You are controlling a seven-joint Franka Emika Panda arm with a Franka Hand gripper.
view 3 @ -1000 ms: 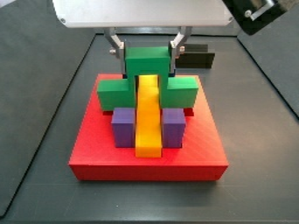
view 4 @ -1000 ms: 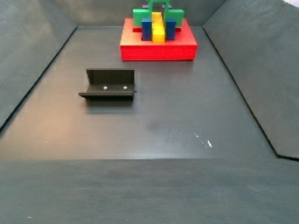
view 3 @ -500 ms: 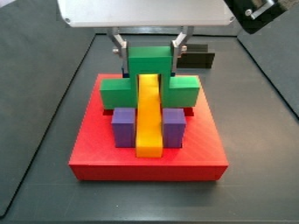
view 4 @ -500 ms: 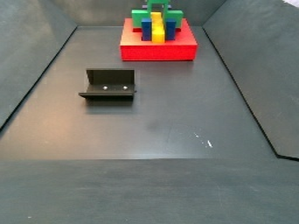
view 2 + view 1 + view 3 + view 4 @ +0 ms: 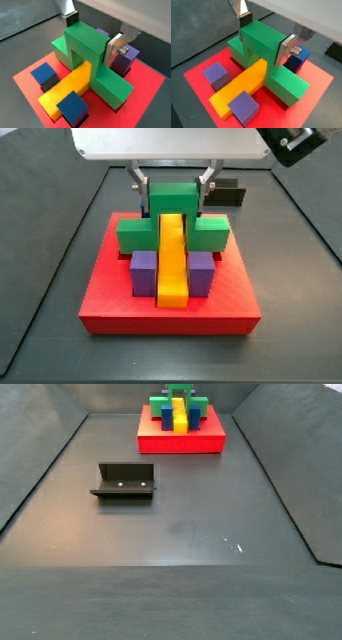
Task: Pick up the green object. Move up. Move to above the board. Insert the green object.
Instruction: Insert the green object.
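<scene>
**Green object held over the board**

The gripper point(image 5: 173, 190) stands over the far half of the board point(image 5: 120, 308), which lies at the far end of the dark floor point(image 5: 174, 524). The jaws are closed on the green object point(image 5: 171, 216): in both wrist views the silver fingers point(image 5: 289, 49) point(image 5: 114, 50) press flat against its two opposite sides, at the top bar.

The green object straddles the yellow bar point(image 5: 170, 263), one leg on each side of it, with the legs still a little above the board surface. It is not yet seated.

Purple blocks point(image 5: 140, 270) flank the yellow bar on the near side. In a wrist view, blue blocks point(image 5: 45, 75) also stand on the board.

The fixture point(image 5: 124, 481) stands on the floor, well apart from the board, nearer and to the left.
</scene>
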